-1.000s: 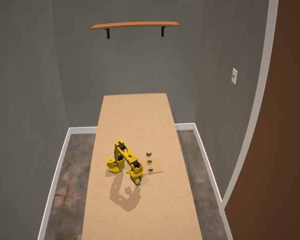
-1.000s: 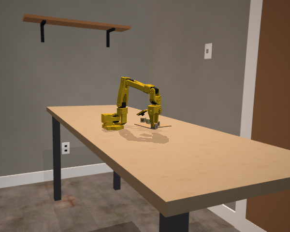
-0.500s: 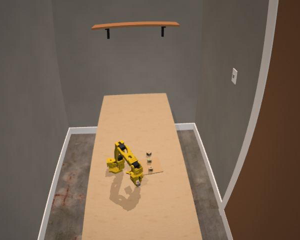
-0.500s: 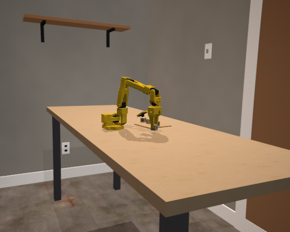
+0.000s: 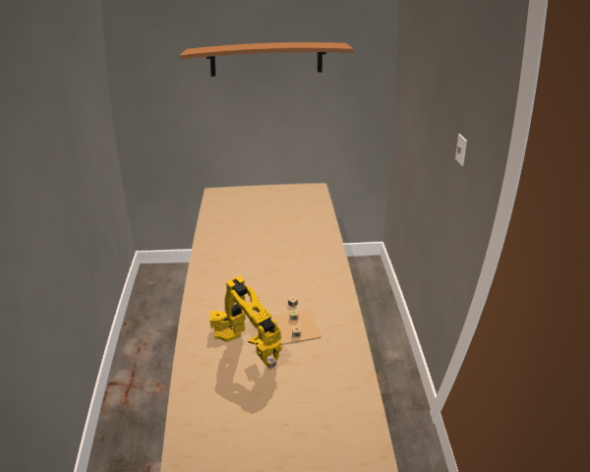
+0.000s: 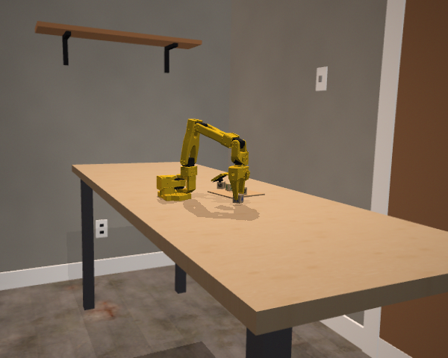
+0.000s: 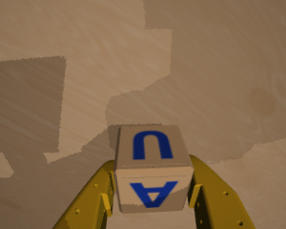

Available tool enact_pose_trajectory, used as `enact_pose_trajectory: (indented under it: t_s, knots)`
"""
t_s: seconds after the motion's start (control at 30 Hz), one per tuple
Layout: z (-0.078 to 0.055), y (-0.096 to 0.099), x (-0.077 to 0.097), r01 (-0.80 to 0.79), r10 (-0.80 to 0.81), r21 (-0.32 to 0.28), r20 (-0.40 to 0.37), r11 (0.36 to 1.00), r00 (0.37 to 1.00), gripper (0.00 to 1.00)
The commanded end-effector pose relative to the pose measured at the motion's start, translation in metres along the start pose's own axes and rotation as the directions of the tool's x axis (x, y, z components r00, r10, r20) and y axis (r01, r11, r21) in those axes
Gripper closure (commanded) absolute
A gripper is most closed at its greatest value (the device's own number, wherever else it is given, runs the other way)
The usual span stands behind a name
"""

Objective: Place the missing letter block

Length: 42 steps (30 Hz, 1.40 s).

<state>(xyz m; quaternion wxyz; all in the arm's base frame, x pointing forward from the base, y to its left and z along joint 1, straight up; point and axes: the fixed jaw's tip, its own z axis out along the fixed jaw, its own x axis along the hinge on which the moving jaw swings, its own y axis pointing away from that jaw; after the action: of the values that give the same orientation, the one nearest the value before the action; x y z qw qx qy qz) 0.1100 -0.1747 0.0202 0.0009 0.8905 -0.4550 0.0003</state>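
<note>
blocks (image 5: 296, 331) (image 6: 237, 198) (image 7: 153, 168): 4 | mat (image 5: 308, 324) (image 6: 254, 193): 1 | arm (image 5: 255, 308) (image 6: 213, 133): 1 | table (image 5: 280, 421) (image 6: 313, 246): 1

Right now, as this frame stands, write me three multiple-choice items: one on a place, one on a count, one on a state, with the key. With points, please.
1. Where is the block with blue letters (image 5: 271, 361) (image 6: 238, 198) (image 7: 154, 176)?
A. Off the mat (image 5: 311, 323) (image 6: 257, 193)
B. On the mat, in the middle of the row
C. On the wall shelf

2. How many blocks are on the mat?
A. None
B. Four
C. Two

3. How does the end effector (image 5: 271, 358) (image 6: 238, 195) (image 7: 153, 186) stand?
A. Wide open, with nothing between its fingers
B. Shut on a block
C. Fully shut, with nothing between its fingers

Key:
1 A: the top view shows it beyond the mat's edge.
2 C: in the top view two blocks lie on the mat; the other two are off it.
3 B: the wrist view shows the block between both fingers.
</note>
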Motion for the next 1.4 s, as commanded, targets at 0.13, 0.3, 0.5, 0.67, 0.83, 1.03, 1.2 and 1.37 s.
enact_pose_trajectory:
  t_s: [0.13, 0.3, 0.5, 0.67, 0.83, 1.03, 1.2, 1.37]
  knots:
    - [-0.0071, 0.0008, 0.0072, 0.000, 0.000, 0.000, -0.056, 1.000, 0.998, 1.00]
    - [-0.0060, 0.0008, 0.0072, 0.000, 0.000, 0.000, -0.056, 1.000, 0.998, 1.00]
    - [-0.0039, 0.0008, 0.0074, 0.000, 0.000, 0.000, -0.056, 1.000, 0.998, 1.00]
    - [-0.0037, 0.0008, 0.0074, 0.000, 0.000, 0.000, -0.056, 1.000, 0.998, 1.00]
    - [-0.0037, 0.0008, 0.0074, 0.000, 0.000, 0.000, -0.056, 1.000, 0.998, 0.97]
    - [-0.0037, 0.0008, 0.0074, 0.000, 0.000, 0.000, -0.056, 1.000, 0.998, 0.88]
    - [-0.0037, 0.0008, 0.0074, 0.000, 0.000, 0.000, -0.056, 1.000, 0.998, 0.86]
    - [-0.0037, 0.0008, 0.0074, 0.000, 0.000, 0.000, -0.056, 1.000, 0.998, 0.85]
